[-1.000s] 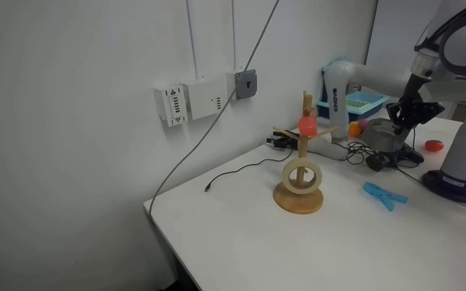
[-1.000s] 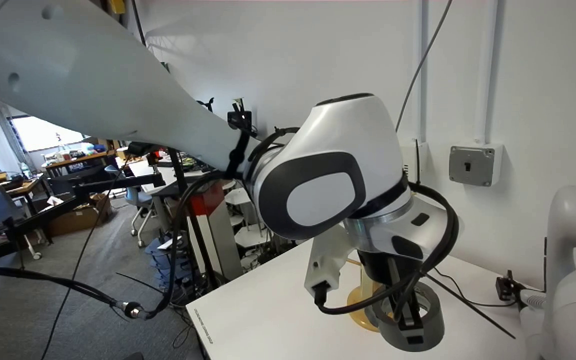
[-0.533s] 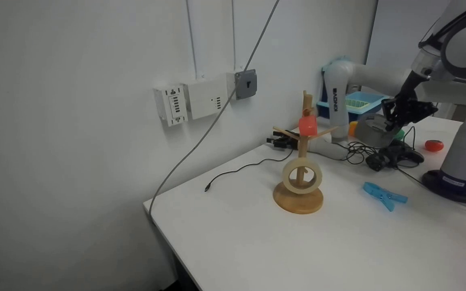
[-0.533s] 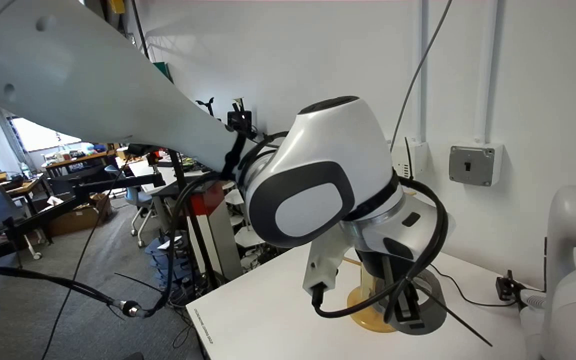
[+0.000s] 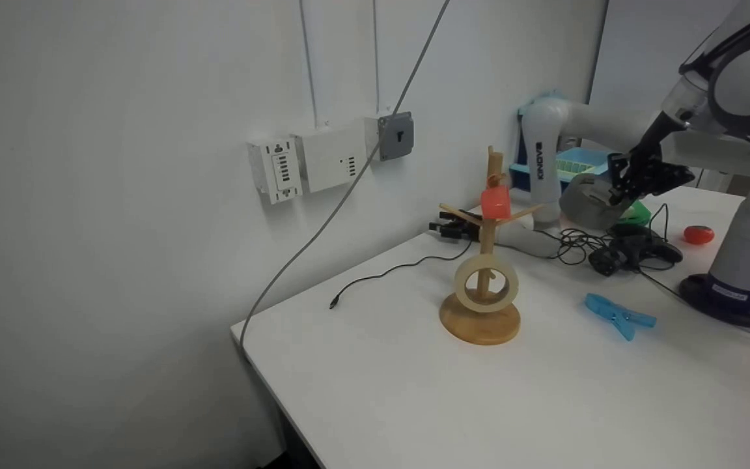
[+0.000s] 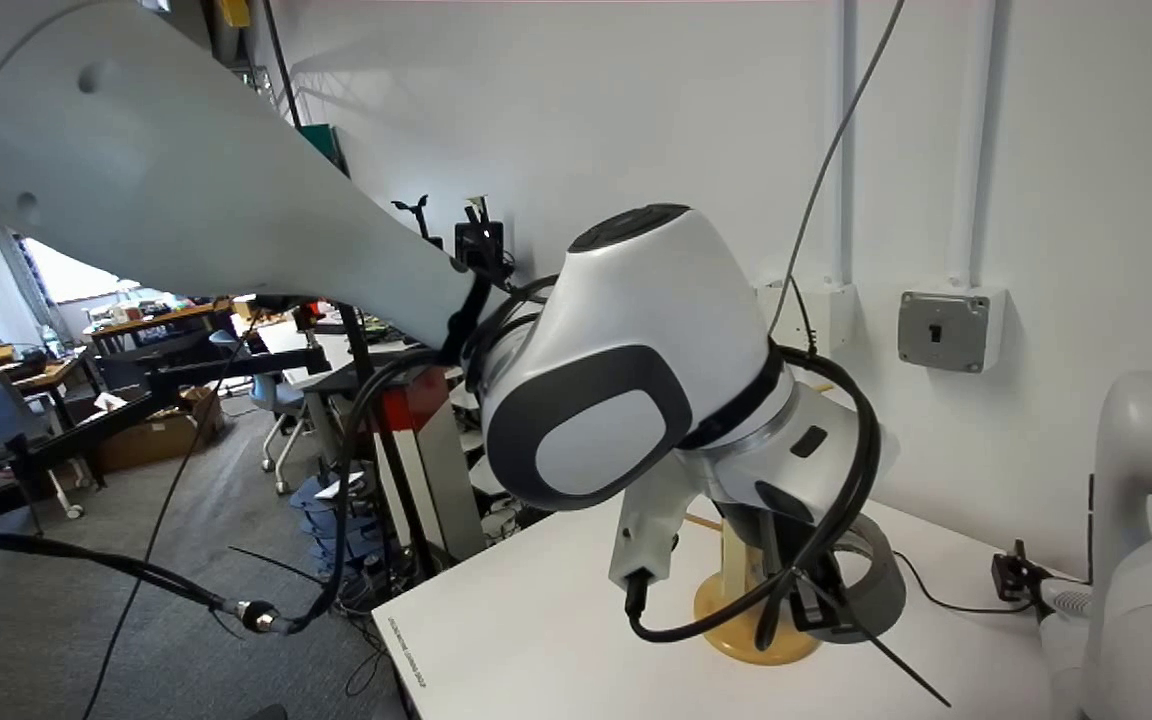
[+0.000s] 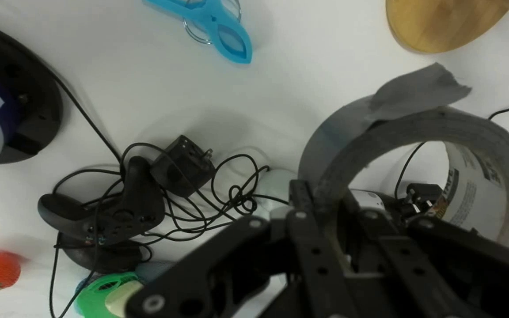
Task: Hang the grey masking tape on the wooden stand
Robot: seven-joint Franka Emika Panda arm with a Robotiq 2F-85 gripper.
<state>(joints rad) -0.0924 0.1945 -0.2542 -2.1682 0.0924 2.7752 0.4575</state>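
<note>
At five o'clock in the wrist view, the end effector grips the grey masking tape by one side of its ring, which spreads toward three, raised off the worktop. Beyond it, the wooden stand shows partly at two o'clock, a blue clip at eleven.

Blue clip, black controller and tangled cables on a white table

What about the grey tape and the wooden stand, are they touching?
Apart: an exterior view shows a clear gap between the grey tape and the wooden stand, even at the branch reaching toward it.
</note>
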